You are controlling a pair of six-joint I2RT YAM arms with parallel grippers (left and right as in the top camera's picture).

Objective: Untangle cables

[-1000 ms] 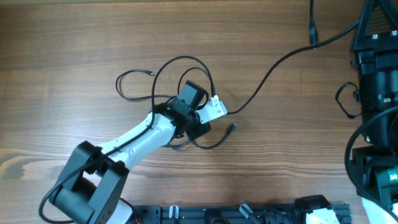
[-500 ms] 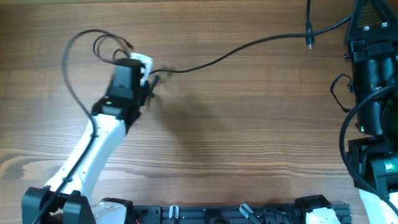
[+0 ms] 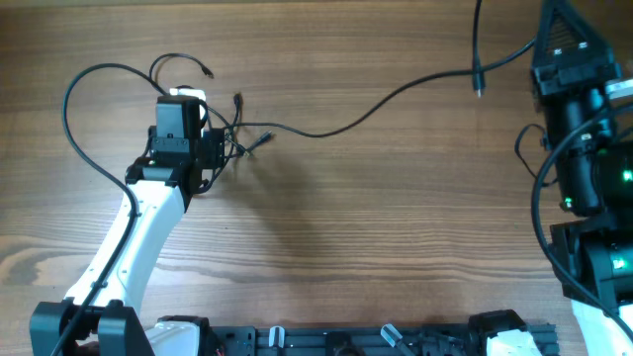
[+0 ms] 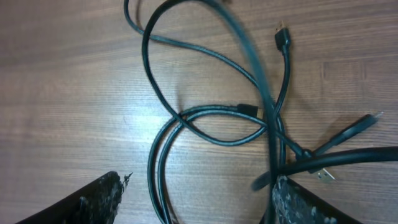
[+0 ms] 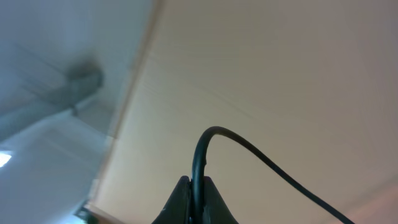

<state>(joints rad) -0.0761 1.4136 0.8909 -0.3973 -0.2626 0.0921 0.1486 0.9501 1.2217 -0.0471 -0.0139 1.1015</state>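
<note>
Brown wood-grain bench (image 3: 396, 218) fills the overhead view, with a dark rail (image 3: 376, 341) along its near edge. Cables (image 3: 237, 133) lie tangled in crossing loops at the far left of the bench. Left claw (image 4: 198, 193) stands wide apart directly over that tangle, gripping nothing. One long cord (image 3: 376, 104) leads from the tangle across the bench towards the right claw (image 5: 194, 198), which is pinched tight on it. Behind that claw only a blurred pale surface and a grey-blue patch show.
</note>
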